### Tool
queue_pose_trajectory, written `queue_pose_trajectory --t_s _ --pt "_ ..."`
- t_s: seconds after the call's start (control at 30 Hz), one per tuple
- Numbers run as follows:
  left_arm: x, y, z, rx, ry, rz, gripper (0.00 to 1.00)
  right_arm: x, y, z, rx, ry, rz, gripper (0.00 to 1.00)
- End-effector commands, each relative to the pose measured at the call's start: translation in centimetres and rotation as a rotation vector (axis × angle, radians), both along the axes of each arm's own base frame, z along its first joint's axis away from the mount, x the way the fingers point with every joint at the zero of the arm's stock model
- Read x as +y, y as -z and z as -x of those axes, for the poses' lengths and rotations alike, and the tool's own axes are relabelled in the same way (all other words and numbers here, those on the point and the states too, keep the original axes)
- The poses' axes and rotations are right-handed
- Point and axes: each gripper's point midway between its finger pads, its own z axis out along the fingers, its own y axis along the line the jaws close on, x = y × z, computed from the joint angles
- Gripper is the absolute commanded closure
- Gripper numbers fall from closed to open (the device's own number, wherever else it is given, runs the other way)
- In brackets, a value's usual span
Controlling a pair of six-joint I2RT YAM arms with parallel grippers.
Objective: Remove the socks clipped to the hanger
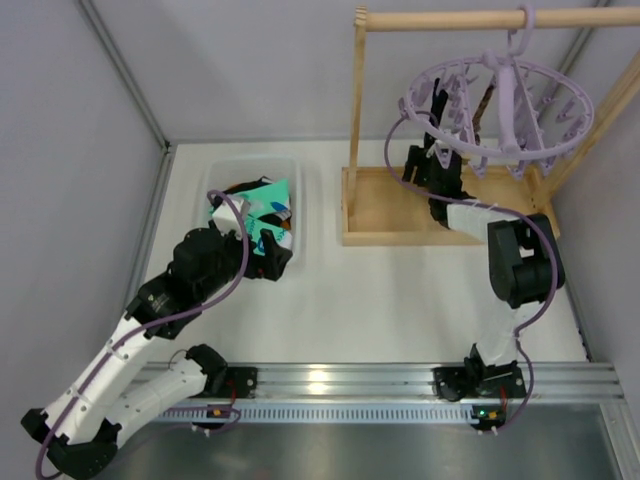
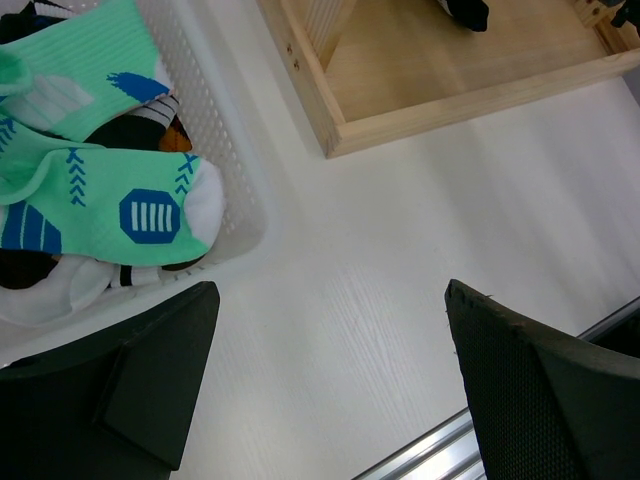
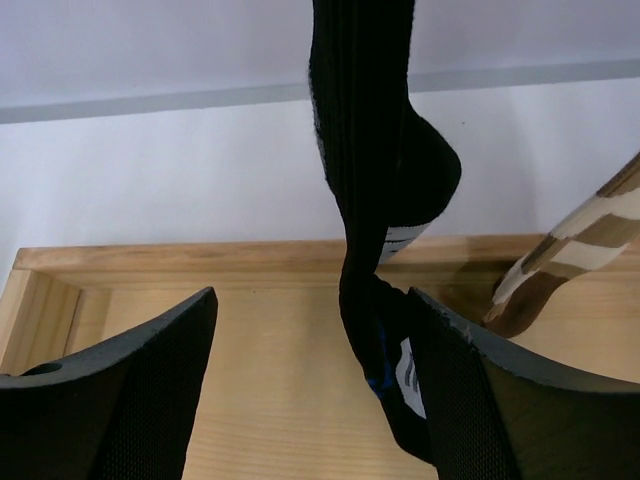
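My right pincer [image 3: 310, 340] gapes with the hanging black sock [image 3: 370, 150] between its fingers, clipped to the round lavender plastic hanger [image 1: 500, 100], placed to pull it free. My left pincer [image 2: 330, 390], also spread and empty, hovers over the desk [image 2: 400, 280] beside the white mesh basket [image 2: 240, 150] of teal patterned socks [image 2: 90, 180].

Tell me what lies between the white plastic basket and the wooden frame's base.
Nothing: only bare white tabletop separates the white plastic basket from the wooden frame base, clearest in the left wrist view.
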Motion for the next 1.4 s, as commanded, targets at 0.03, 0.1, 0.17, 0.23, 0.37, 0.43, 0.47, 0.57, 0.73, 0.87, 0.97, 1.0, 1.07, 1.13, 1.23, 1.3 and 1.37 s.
queue_pose_trajectory --t_s 0.03,0.1,0.17,0.23,0.37,0.43,0.47,0.57,0.73,0.87,0.97,1.0,1.07,1.13,1.23,1.3,1.37 --pt "-0.4 -0.9 -0.3 -0.043 0.016 0.021 0.02 -0.7 0.0 -0.7 0.041 0.025 -0.021 0.28" --pt "-0.4 -0.8 -0.4 -0.041 0.015 0.018 0.02 -0.7 -0.9 0.1 0.021 0.033 -0.042 0.29" --pt "-0.5 -0.7 -0.4 -0.037 0.017 0.016 0.02 -1.4 -0.1 1.6 0.033 0.086 -0.065 0.28" --pt "-0.6 -0.5 -0.4 -0.031 0.021 0.014 0.02 -1.8 0.8 2.6 0.06 0.119 -0.081 0.27" --pt "-0.7 -0.3 -0.3 -0.025 0.026 0.015 0.02 -2.0 1.2 2.6 0.089 0.123 -0.071 0.26" --pt "-0.6 -0.4 -0.3 -0.028 0.025 0.019 0.02 -1.6 0.6 1.6 0.084 0.087 -0.083 0.27" --pt "-0.7 -0.5 -0.2 -0.029 0.027 0.02 0.02 -1.7 1.4 1.2 0.106 0.086 -0.08 0.28" --pt "-0.6 -0.5 -0.2 -0.031 0.028 0.022 0.02 -1.7 1.5 -0.6 0.129 0.074 -0.055 0.33" --pt "-0.7 -0.5 -0.1 -0.029 0.034 0.022 0.02 -2.0 1.2 -3.0 0.148 0.073 -0.014 0.51" --pt "-0.9 -0.4 -0.2 -0.024 0.041 0.018 0.02 -2.3 1.0 -3.2 0.141 0.09 -0.008 0.73" --pt "-0.9 -0.3 -0.2 -0.023 0.043 0.015 0.02 -2.8 1.0 -3.0 0.137 0.116 -0.009 0.77" --pt "-1.0 -0.3 -0.1 -0.022 0.047 0.016 0.02 -2.9 1.0 -3.1 0.137 0.118 -0.011 0.77" --pt "-1.0 -0.2 -0.1 -0.019 0.048 0.017 0.02 -3.0 1.1 -3.1 0.14 0.123 -0.016 0.78" --pt "-1.0 -0.2 -0.2 -0.019 0.047 0.017 0.02 -3.1 0.9 -3.2 0.136 0.122 -0.016 0.9" --pt "-1.0 -0.3 -0.1 -0.021 0.047 0.017 0.02 -2.7 0.6 -2.8 0.121 0.092 -0.021 1.0" --pt "-1.0 -0.2 -0.2 -0.017 0.046 0.017 0.02 -1.9 0.7 -2.2 0.098 0.048 -0.027 1.0" --pt "-1.2 -0.3 -0.1 -0.016 0.054 0.019 0.02 -0.8 -0.6 -1.5 0.052 -0.008 -0.03 1.0"
